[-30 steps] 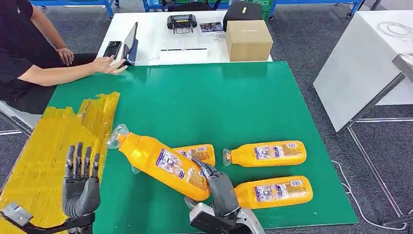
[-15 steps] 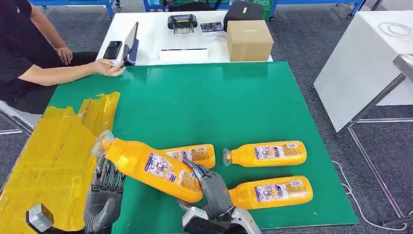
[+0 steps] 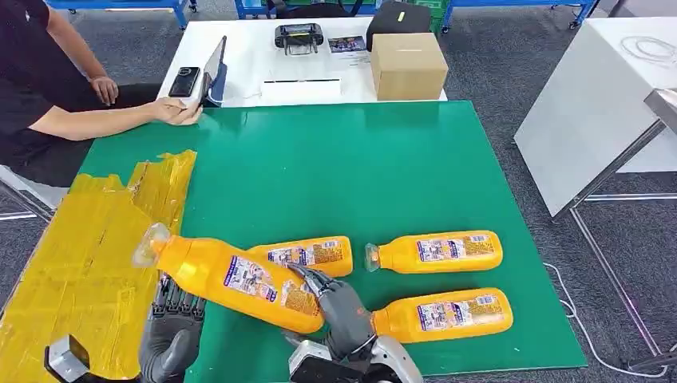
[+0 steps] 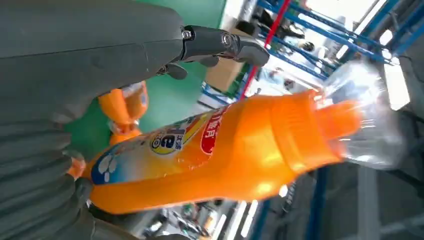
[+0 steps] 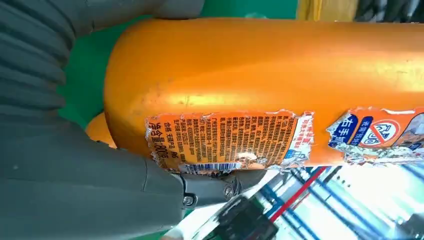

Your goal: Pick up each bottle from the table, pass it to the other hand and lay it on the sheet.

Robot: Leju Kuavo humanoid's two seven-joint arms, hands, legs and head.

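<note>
My right hand [image 3: 343, 307] grips the base of an orange bottle [image 3: 231, 279] and holds it tilted above the table. Its clear cap points left, over the edge of the yellow sheet [image 3: 80, 255]. My left hand [image 3: 172, 331] is just under the bottle's shoulder, palm up and fingers [image 4: 220, 42] spread beside the bottle [image 4: 225, 150], not closed on it. The right wrist view shows the bottle's label [image 5: 225, 140] against my right hand [image 5: 65, 165]. Three more orange bottles lie on the green mat [image 3: 343, 167]: one behind the held bottle [image 3: 315, 254], two to the right [image 3: 439, 251] [image 3: 447, 313].
A person [image 3: 48, 88] sits at the far left with a hand by a tablet [image 3: 214, 72]. A cardboard box [image 3: 407, 64] stands on the white table behind the mat. Another white table [image 3: 599, 104] stands to the right.
My right hand carried the bottle leftward, so its cap reached the sheet's edge. My left hand moved right from over the sheet to under the bottle.
</note>
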